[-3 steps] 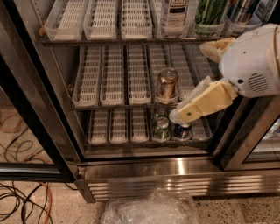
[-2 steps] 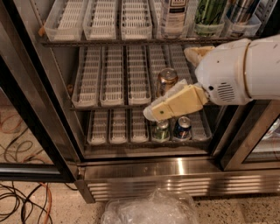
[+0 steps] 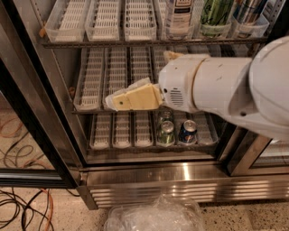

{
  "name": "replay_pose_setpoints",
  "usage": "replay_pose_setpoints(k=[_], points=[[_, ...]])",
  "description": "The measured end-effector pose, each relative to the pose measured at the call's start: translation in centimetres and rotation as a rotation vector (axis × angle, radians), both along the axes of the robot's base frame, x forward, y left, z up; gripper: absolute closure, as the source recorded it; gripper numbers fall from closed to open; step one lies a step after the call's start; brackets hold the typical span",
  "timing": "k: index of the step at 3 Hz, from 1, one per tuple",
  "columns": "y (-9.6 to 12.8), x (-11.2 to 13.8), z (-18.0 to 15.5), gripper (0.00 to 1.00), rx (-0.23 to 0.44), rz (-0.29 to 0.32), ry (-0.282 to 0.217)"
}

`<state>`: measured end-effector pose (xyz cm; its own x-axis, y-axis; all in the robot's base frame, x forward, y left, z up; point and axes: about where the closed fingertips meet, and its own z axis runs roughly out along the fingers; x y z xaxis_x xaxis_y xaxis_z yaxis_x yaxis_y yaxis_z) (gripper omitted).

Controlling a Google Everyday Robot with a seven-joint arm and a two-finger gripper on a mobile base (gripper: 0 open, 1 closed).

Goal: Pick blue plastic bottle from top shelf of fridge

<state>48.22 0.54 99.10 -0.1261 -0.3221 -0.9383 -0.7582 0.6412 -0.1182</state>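
Note:
The blue plastic bottle (image 3: 178, 17) stands on the top shelf (image 3: 108, 43) of the fridge (image 3: 180, 173), right of the middle; only its lower part with the pale label and dark panel shows. A green bottle (image 3: 216, 13) stands to its right. My gripper (image 3: 115, 101), cream-coloured on a big white arm (image 3: 226, 90), points left in front of the middle rack. It is below and to the left of the bottle and holds nothing that I can see.
White slotted lane trays (image 3: 67, 20) line the racks. A green can (image 3: 166, 133) and a blue can (image 3: 187, 131) sit on the bottom rack. The black door frame (image 3: 27, 113) stands open at left. Cables (image 3: 22, 203) and a clear plastic bag (image 3: 156, 216) lie on the floor.
The arm has swung left and farther from the camera. The gripper now sits in front of the middle rack's left-centre lanes, and the arm covers the can that stood there.

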Motion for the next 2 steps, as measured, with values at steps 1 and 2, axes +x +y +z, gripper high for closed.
replay_pose_setpoints(k=[1, 2], points=[[1.15, -0.56, -3.31, 0.0, 0.134, -0.151, 0.102], [0.95, 0.1, -3.23, 0.0, 0.189, -0.224, 0.108]])
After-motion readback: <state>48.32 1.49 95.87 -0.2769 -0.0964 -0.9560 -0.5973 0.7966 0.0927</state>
